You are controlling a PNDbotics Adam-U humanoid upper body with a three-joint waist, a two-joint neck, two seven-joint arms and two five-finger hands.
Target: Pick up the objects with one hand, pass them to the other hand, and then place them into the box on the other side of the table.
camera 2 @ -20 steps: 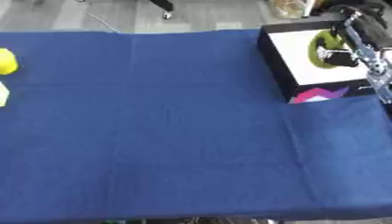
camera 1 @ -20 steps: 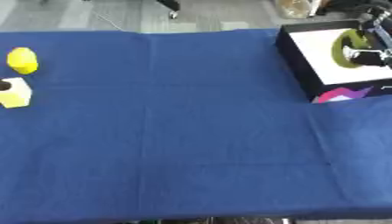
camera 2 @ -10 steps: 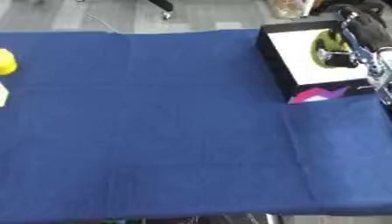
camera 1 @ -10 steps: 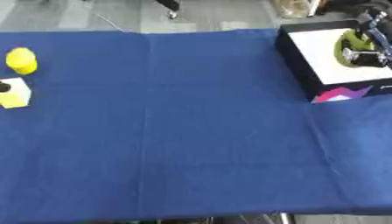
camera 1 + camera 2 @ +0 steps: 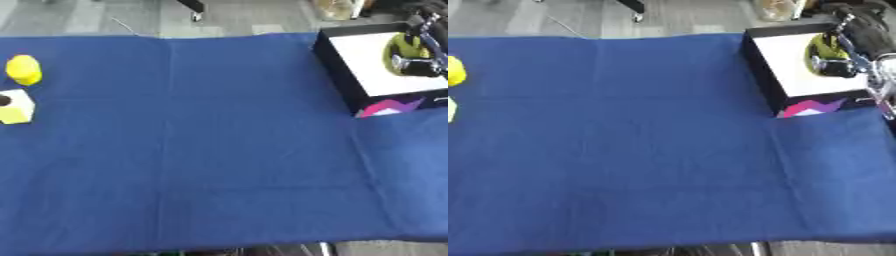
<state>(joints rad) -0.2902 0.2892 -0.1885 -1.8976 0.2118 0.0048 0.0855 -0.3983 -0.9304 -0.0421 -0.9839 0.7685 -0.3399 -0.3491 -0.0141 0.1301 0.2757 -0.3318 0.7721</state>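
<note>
Right hand [image 5: 859, 47] over the box [image 5: 346, 75], fingers curled round a yellow-green object [image 5: 404, 47] for the drop; yellow items [image 5: 24, 70] wait far left on the table [image 5: 219, 150]; left hand unseen.

Even, bright overhead light, faint shadows, everything slightly soft (mild overall blur).

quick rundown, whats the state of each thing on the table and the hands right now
right hand: over the box, fingers curled round the green object
green object: held inside the box, whether it rests on the floor cannot be told
box: open, at the table's right edge
yellow round object: lying free at far left
yellow block: lying free, just nearer than the round one
left hand: not in view
</note>
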